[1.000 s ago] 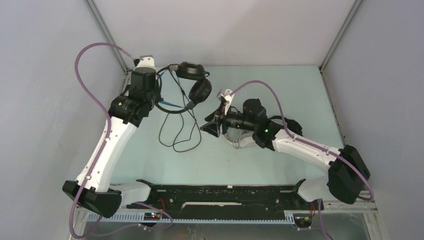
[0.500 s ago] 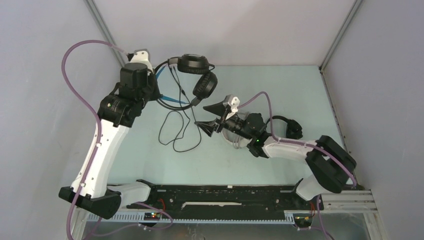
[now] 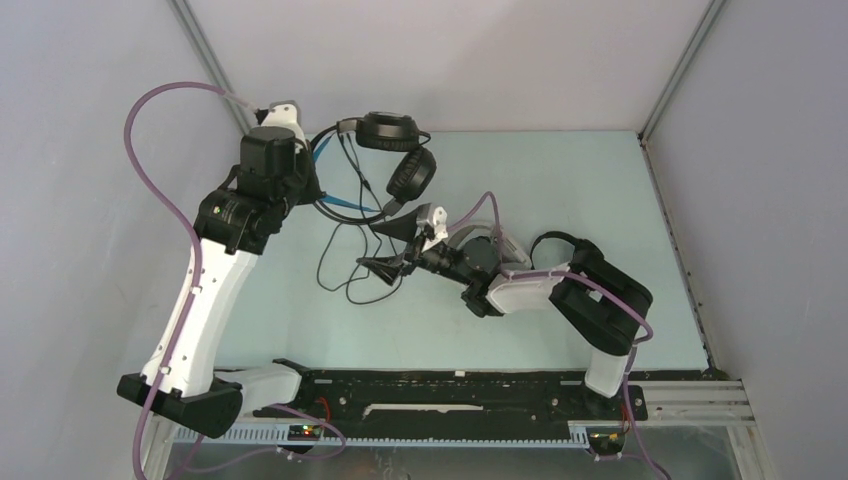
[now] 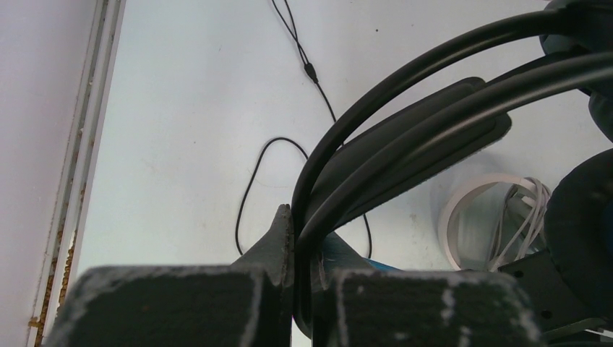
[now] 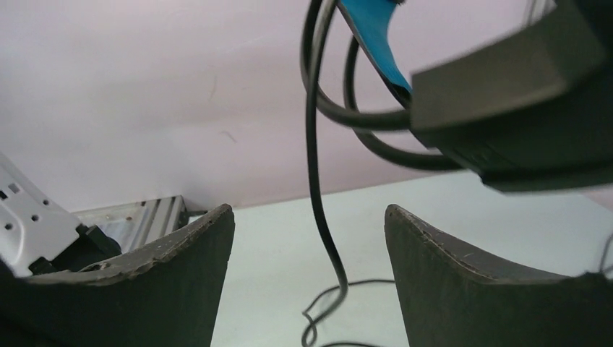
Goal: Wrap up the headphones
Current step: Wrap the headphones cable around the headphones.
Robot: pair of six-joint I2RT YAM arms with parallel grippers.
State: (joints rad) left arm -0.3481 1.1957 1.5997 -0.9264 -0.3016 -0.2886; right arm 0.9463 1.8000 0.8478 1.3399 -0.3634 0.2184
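Observation:
The black headphones with a blue headband hang in the air at the back left. My left gripper is shut on their headband. Their thin cable drops to loose loops on the table. My right gripper is open just right of those loops. In the right wrist view the hanging cable runs down between its spread fingers, touching neither. The white-grey headphones lie on the table, mostly hidden under my right arm in the top view. The smaller black headphones lie behind my right arm.
Grey walls with metal corner posts close in the back, left and right of the pale table. A black rail runs along the near edge between the arm bases.
My left gripper lifted the headphones up and back, then held still. My right arm swung left, bringing its open gripper from beside the white-grey headphones to the hanging cable.

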